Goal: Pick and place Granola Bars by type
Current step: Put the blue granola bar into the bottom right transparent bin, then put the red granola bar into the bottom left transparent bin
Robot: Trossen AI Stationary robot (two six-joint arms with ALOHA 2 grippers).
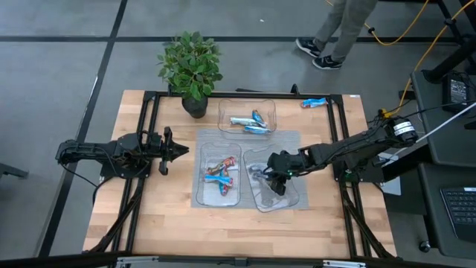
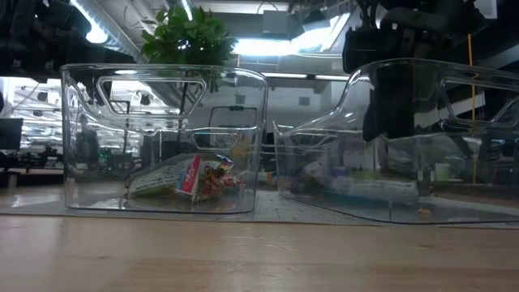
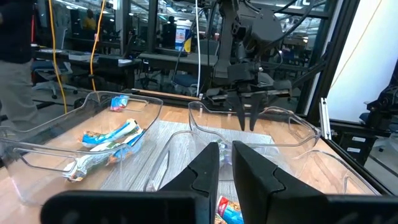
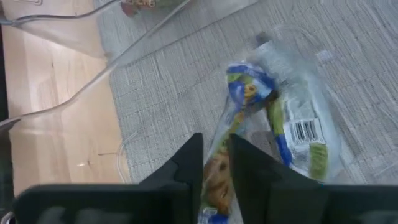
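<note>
Right gripper [image 1: 277, 181] reaching into right tray [image 1: 291, 201], jaws narrowly open above silvery-green bar [image 4: 219, 174] for sorting; left gripper [image 1: 178, 150] waiting beside mat, jaws nearly closed, holding nothing.

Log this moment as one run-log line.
right gripper: down in right clear plastic tray, fingers nearly together over pale silvery-green wrapped bars | left gripper: waiting left of trays

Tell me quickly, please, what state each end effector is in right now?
Left end effector: shut, empty, beside the trays.
Right end effector: down in a clear tray, slightly open above a granola bar.
</note>
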